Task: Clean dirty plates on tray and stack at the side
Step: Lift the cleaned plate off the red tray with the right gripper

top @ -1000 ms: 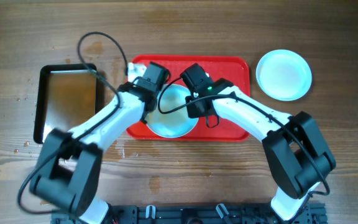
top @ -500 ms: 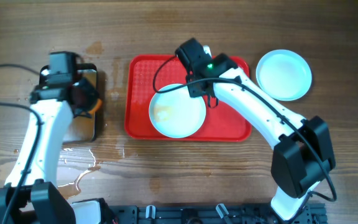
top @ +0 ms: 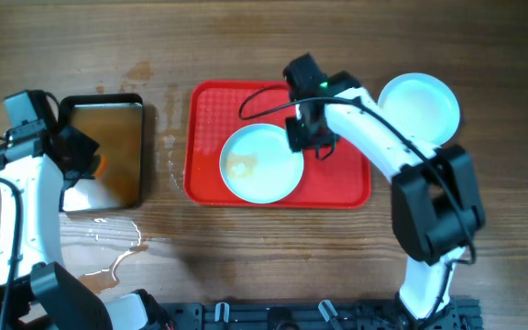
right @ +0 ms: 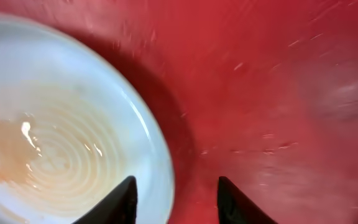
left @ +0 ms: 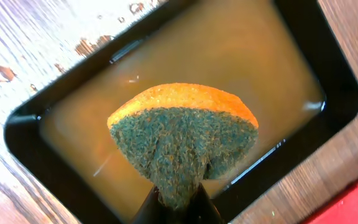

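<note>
A pale-blue plate (top: 262, 163) with a faint orange smear lies on the red tray (top: 342, 183). It also shows in the right wrist view (right: 61, 137). My right gripper (top: 306, 137) (right: 176, 196) is open, its fingers straddling the plate's right rim just above the tray (right: 278, 93). Another plate (top: 419, 110) lies on the table to the right of the tray. My left gripper (top: 85, 156) (left: 178, 202) is shut on an orange and green sponge (left: 185, 134), held over the black pan (left: 328, 81) of brownish water.
The black-rimmed pan (top: 108, 103) stands left of the tray. Water puddles (top: 117, 243) lie on the wooden table in front of the pan. A cable loops over the tray's back edge.
My left arm has carried the sponge from the plate to the pan at the left. My right gripper has stayed at the plate's right rim.
</note>
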